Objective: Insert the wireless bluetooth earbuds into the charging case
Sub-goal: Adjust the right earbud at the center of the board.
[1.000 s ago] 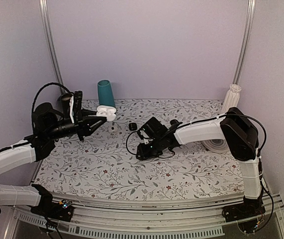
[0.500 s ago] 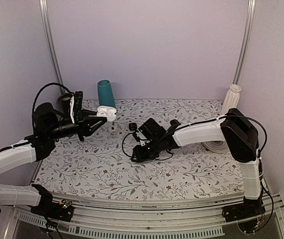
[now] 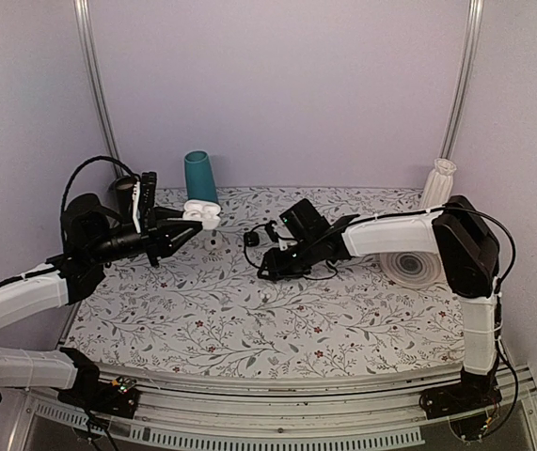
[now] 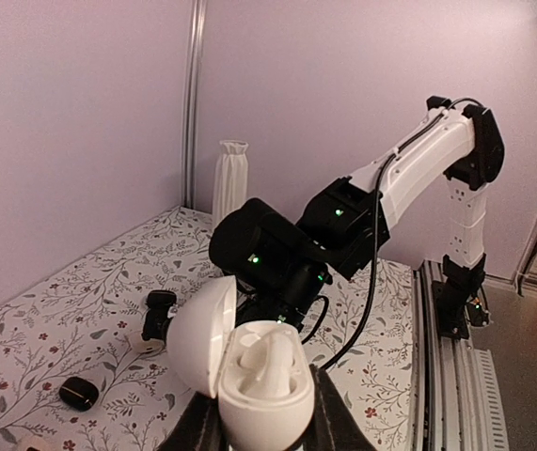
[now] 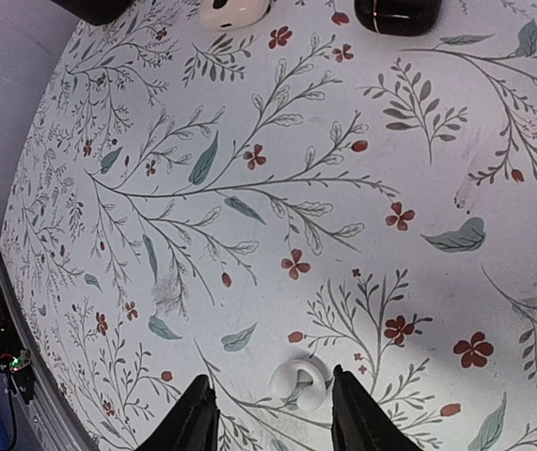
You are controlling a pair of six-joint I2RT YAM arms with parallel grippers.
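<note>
**Step in hand: right arm picks the loose bud off the table**

Floral table (image 5: 249, 188). Right gripper (image 5: 277, 413) low over it, jaws parted, nothing held, straddling the loose earbud (image 5: 301, 383). Left gripper (image 4: 260, 430) clamped on the charging case (image 4: 266, 399), raised at left rear, lid open. One bud (image 4: 270, 362) appears seated inside. Judgement: centre the bud between the tips, lower near the cloth, close gently, since it is tiny and glossy and may squirt out

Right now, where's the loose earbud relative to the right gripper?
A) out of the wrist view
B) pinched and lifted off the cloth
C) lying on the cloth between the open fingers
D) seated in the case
C: the right wrist view shows the earbud lying on the floral cloth between the spread fingers of the right gripper.
</note>
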